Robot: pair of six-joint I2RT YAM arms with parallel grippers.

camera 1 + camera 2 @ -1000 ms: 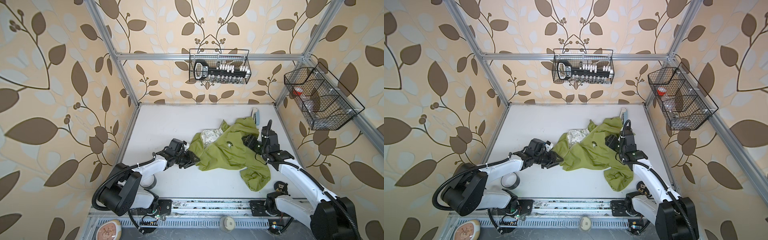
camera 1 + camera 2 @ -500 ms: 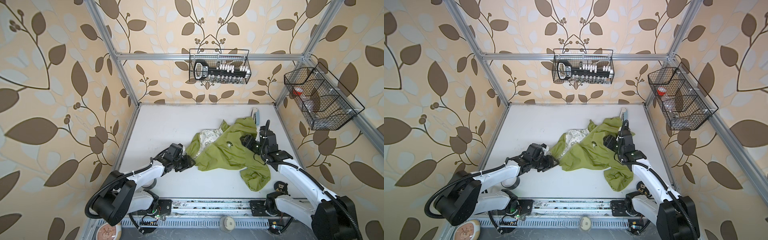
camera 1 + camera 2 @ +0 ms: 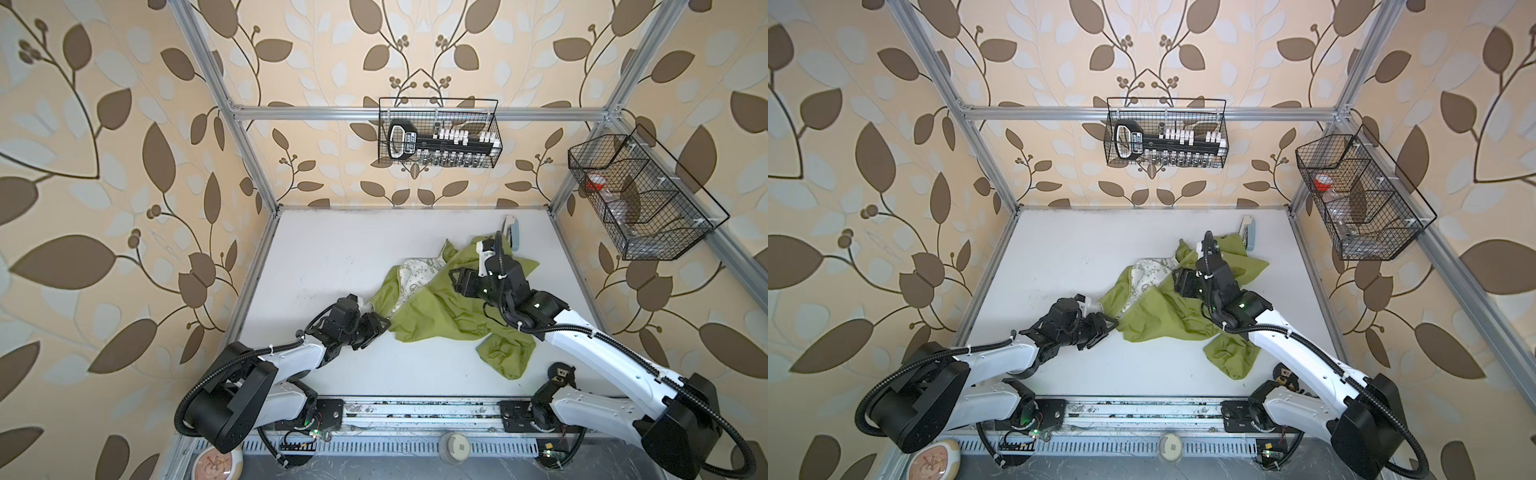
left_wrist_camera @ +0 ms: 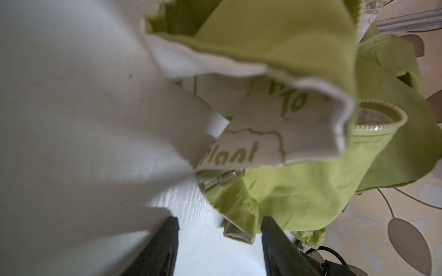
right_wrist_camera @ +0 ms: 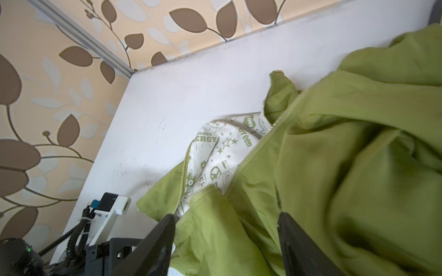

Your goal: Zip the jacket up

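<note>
Jacket crumpled, unzipped, on desk, R of centre in both top views. L gripper has released hem corner; jaws now spread. R gripper spread over mid-fabric, holding nothing. Assessment: zip ends need re-gripping.

- Looking like a robotics lab test booth.
- Standing boxed in by an aluminium frame holding leaf-print wall panels.
- Hanging wire baskets over a white tabletop.
- Carrying robot arms on a base rail.
</note>
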